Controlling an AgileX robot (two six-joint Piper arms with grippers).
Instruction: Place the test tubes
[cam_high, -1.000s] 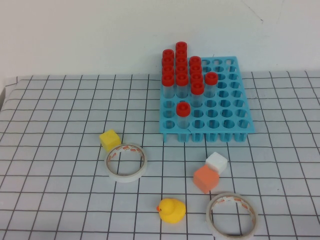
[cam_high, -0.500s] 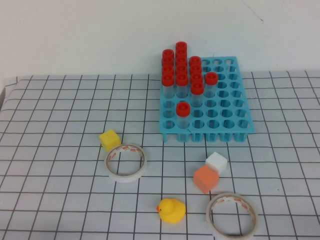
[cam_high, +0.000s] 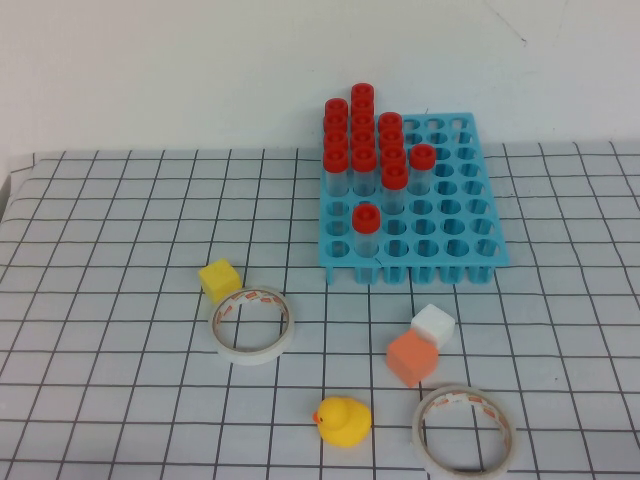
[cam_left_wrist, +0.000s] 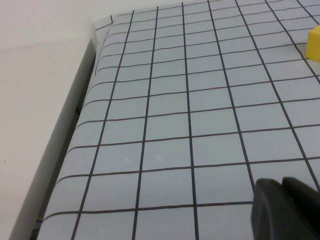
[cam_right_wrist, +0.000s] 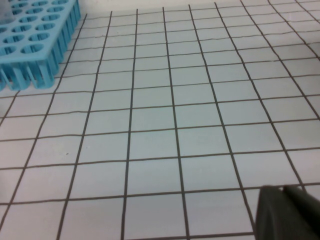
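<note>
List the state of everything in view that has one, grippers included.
Rack: standing level, right half unfilled.
Test tubes: red-capped, upright in the rack's left holes.
Tape rolls: lying flat.
Duck: upright.
Left gripper: shut, empty, near the table's left edge.
Right gripper: shut, empty, over the table beside the rack.

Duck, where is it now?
High view: the duck sits front and middle, left of a tape roll, near the orange block. Left claw and right claw hover shut over the table.
</note>
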